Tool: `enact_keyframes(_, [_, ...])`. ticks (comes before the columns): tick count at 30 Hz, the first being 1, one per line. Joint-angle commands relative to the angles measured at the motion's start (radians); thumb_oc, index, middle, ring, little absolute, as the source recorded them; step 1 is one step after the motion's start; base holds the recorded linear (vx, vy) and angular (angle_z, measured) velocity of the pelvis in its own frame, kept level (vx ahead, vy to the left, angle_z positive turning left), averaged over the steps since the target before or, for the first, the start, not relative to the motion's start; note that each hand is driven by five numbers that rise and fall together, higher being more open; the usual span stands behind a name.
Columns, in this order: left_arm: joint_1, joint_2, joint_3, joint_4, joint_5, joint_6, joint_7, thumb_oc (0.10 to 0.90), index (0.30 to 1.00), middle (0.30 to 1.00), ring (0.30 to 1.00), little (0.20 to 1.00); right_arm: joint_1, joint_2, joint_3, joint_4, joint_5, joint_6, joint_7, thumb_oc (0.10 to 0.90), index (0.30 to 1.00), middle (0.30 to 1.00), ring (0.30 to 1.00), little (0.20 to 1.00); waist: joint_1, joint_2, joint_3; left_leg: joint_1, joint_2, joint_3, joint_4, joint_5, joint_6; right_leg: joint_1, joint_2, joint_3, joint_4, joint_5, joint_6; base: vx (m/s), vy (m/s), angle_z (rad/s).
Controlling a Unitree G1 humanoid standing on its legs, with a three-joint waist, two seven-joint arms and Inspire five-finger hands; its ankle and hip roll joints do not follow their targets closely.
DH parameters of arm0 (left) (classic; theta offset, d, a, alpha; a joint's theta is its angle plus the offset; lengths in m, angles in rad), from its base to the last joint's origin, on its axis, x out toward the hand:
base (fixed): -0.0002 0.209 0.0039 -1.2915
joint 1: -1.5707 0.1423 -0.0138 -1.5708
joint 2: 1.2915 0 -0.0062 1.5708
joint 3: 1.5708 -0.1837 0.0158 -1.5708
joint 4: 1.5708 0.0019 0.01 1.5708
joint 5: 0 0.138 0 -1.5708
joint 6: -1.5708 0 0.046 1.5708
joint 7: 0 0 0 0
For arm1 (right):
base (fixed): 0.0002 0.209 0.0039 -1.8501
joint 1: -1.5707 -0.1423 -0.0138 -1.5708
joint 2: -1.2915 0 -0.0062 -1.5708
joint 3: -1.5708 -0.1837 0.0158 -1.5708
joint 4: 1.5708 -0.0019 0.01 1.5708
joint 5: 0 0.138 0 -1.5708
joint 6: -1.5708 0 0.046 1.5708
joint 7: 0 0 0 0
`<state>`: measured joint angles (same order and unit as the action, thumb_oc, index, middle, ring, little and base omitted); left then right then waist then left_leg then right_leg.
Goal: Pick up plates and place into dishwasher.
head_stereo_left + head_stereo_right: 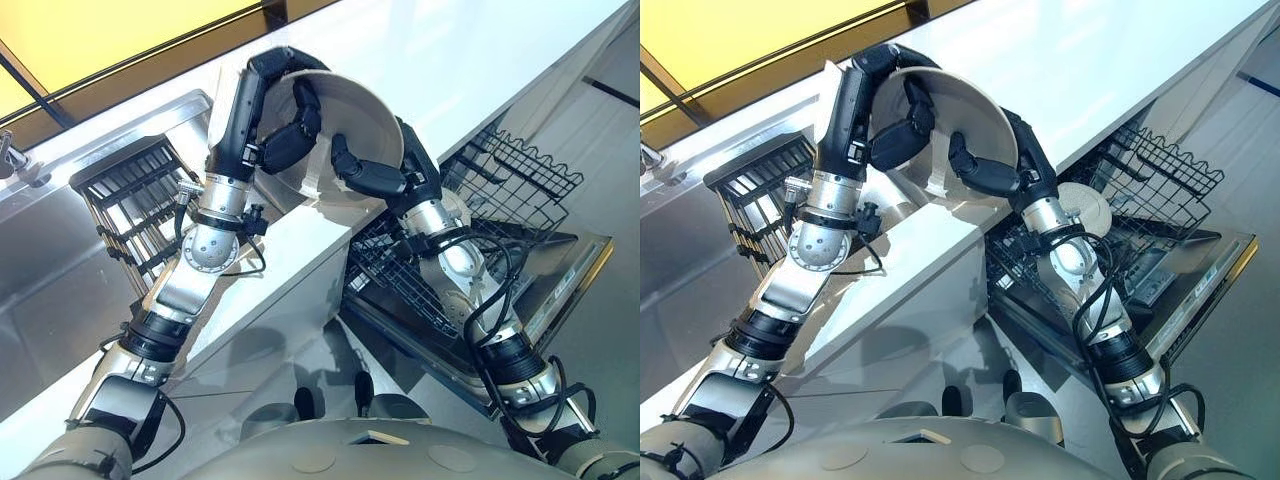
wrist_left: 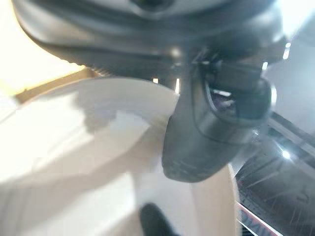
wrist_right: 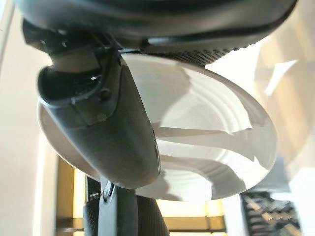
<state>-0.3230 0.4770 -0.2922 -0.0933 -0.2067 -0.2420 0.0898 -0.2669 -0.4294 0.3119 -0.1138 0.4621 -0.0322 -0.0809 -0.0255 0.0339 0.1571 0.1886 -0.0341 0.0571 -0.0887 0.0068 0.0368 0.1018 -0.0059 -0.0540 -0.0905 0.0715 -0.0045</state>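
White round plate tilted above counter; left hand, right hand both clamp its rim.

The plate sits tilted above the counter, pinched between the left hand and the right hand, so both are taken up. Beyond it the counter top lies bare. Below the counter edge the dishwasher rack stands pulled out; the right arm crosses over its near part, and a second plate stands in it beside that arm. The far wire section is open. A dish rack occupies the sink on the left.
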Motion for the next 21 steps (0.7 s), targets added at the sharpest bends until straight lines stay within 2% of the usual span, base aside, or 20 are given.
enact_keyframes(1, [-0.055,-0.021,-0.008,0.005,-0.17,-0.042,-0.122,0.8,0.9,0.9,0.9,0.9,-0.12,0.056,-0.164,-0.08,-0.028,-0.209,-0.071,0.1,0.3,0.3,0.3,0.2,0.001,0.009,-0.104,-0.034,-0.016,-0.03,0.008,-0.074,-0.004,0.004,0.035,-0.062,0.131,-0.201,0.053,0.03,0.001,0.0])
enact_keyframes(5, [-0.077,0.017,0.072,-0.026,-0.299,-0.005,-0.163,0.8,0.9,0.9,0.9,0.9,-0.158,0.008,-0.23,-0.05,-0.214,-0.251,-0.183,0.1,0.3,0.3,0.3,0.2,0.007,0.015,-0.109,-0.043,-0.015,-0.032,0.007,-0.066,-0.007,-0.001,0.034,-0.066,0.124,-0.192,0.05,0.02,0.001,0.0])
enact_keyframes(7, [-0.082,0.052,0.136,-0.043,-0.289,0.005,-0.142,0.8,0.9,0.9,0.9,0.9,-0.166,-0.037,-0.277,-0.029,-0.297,-0.261,-0.247,0.1,0.3,0.3,0.3,0.2,0.012,0.018,-0.111,-0.042,-0.017,-0.039,0.005,-0.066,-0.007,0.003,0.033,-0.068,0.119,-0.193,0.048,0.02,0.008,0.05])
enact_keyframes(10, [-0.067,0.088,0.203,-0.035,-0.272,-0.01,-0.141,0.8,0.9,0.9,0.9,0.9,-0.161,-0.078,-0.331,-0.003,-0.353,-0.27,-0.306,0.1,0.3,0.3,0.3,0.2,0.016,0.019,-0.113,-0.042,-0.019,-0.046,0.004,-0.065,-0.008,0.009,0.033,-0.068,0.112,-0.193,0.046,0.01,0.005,0.04])
enact_keyframes(16, [-0.009,0.124,0.316,0.008,-0.251,-0.03,-0.128,0.8,0.9,0.9,0.9,0.9,-0.125,-0.151,-0.431,0.092,-0.386,-0.24,-0.358,0.1,0.3,0.3,0.3,0.2,0.024,0.022,-0.114,-0.04,-0.021,-0.056,0.001,-0.066,-0.01,0.017,0.031,-0.07,0.104,-0.196,0.046,0.0,0.005,0.0])
enact_keyframes(21, [0.082,0.133,0.413,0.039,-0.165,-0.047,-0.089,0.8,0.9,0.9,0.9,0.9,-0.009,-0.173,-0.527,0.16,-0.378,-0.208,-0.332,0.1,0.3,0.3,0.3,0.2,0.025,0.023,-0.112,-0.039,-0.02,-0.058,0.001,-0.064,-0.01,0.016,0.028,-0.074,0.109,-0.198,0.047,0.0,0.006,0.0])
